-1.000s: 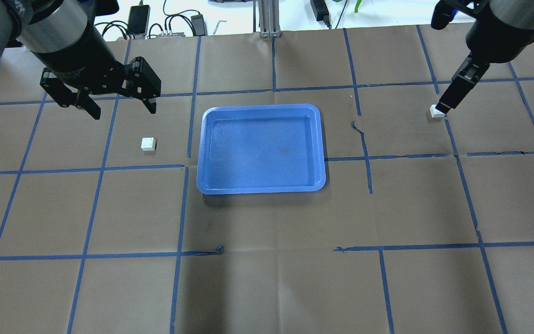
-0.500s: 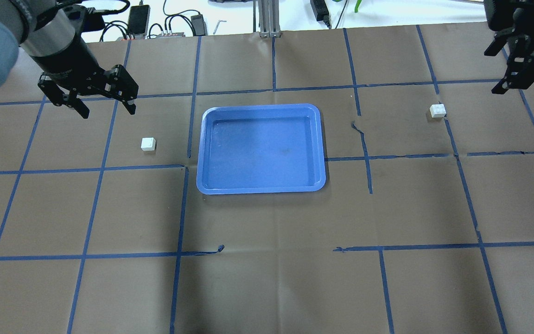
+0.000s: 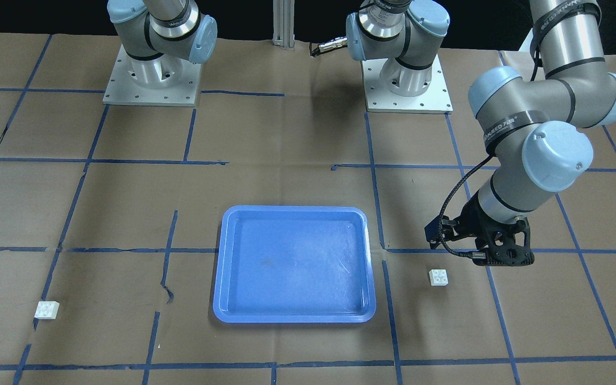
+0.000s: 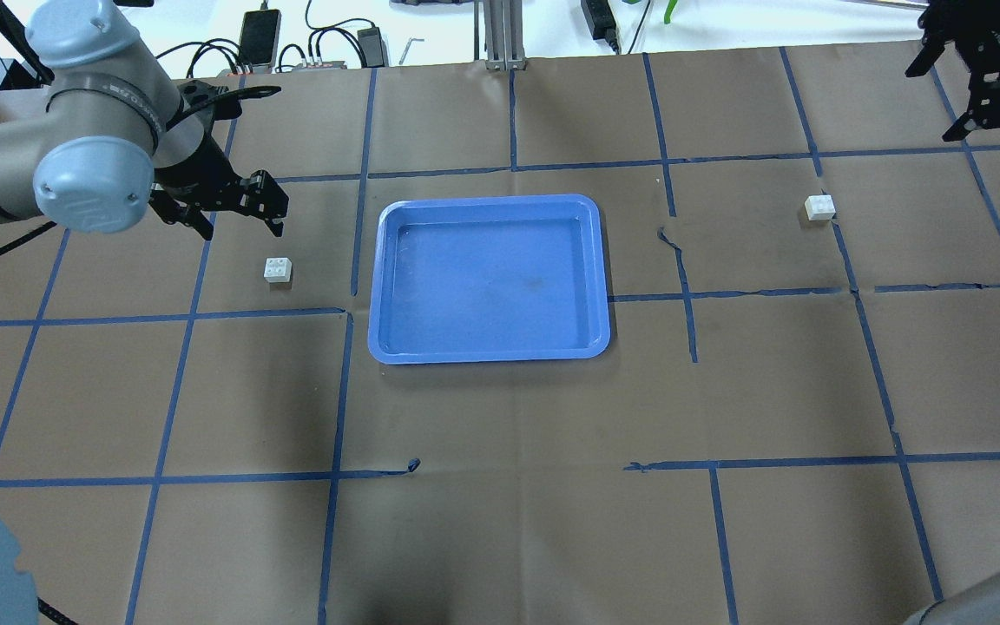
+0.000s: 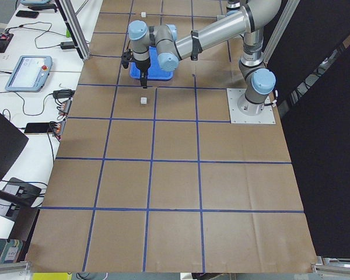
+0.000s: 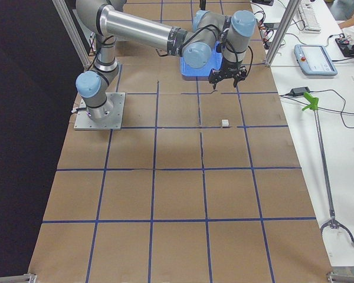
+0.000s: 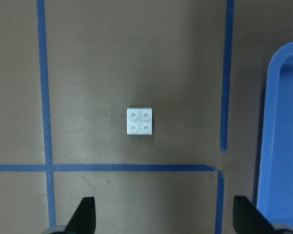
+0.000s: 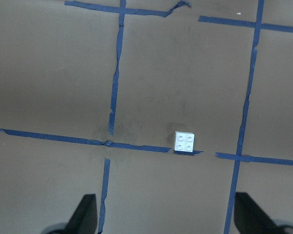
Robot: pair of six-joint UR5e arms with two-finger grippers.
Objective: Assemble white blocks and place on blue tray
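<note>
One white block (image 4: 278, 270) lies studs up on the brown table, left of the blue tray (image 4: 490, 278), which holds nothing. My left gripper (image 4: 242, 227) is open and empty, just behind this block; in the left wrist view the block (image 7: 139, 121) lies ahead of the open fingertips (image 7: 85, 217). The other white block (image 4: 819, 207) lies far right of the tray. My right gripper (image 4: 964, 121) is open and empty, raised behind and to the right of it; in the right wrist view that block (image 8: 185, 142) lies well below.
Blue tape lines grid the brown paper table cover. Cables, a phone (image 4: 259, 35) and adapters lie beyond the far table edge, beside an aluminium post (image 4: 500, 35). The two arm bases (image 3: 150, 80) stand on the robot's side.
My right gripper has moved away from the right block and drawn back to the far right; the block stays on the table. My left gripper has come lower and nearer the left block.
</note>
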